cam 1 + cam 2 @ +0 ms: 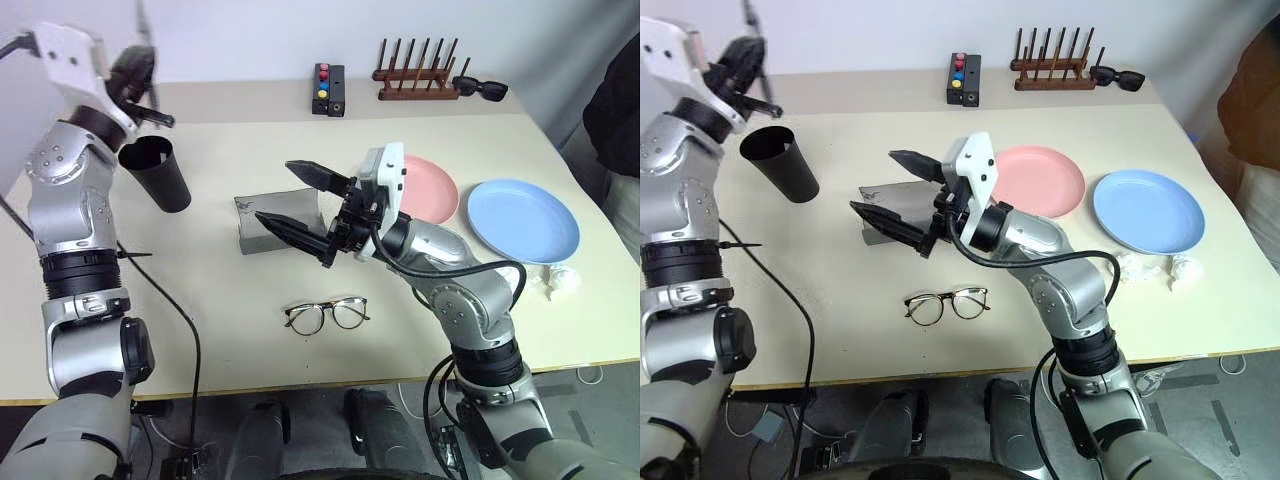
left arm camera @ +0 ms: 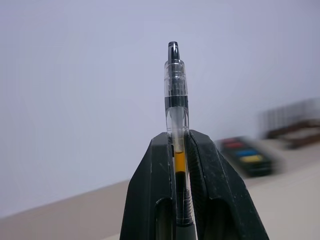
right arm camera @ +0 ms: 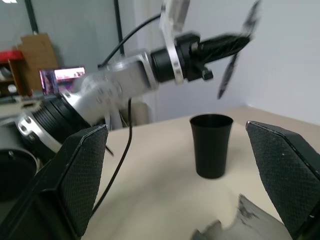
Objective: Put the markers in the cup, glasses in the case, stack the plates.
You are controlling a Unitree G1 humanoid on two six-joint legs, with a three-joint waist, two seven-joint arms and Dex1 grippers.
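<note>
Our left gripper [image 2: 181,165] pinched a pen [image 2: 176,107] upright, raised just above and left of the cup [image 1: 158,172] on the tabletop's [image 1: 220,310] far left. Our right gripper [image 1: 300,205] hovered wide open over the case [image 1: 262,222], the glasses [image 1: 326,314] lying nearer.

Left arm is raised high, its gripper [image 2: 181,150] clamped tight around a pen [image 2: 176,100]. Right arm is bent across the middle, gripper [image 1: 300,200] pointed left with fingers spread wide, nothing held.

Black sunglasses [image 1: 481,88] beside wooden rack [image 1: 416,70]; button box [image 1: 328,89] near.
</note>
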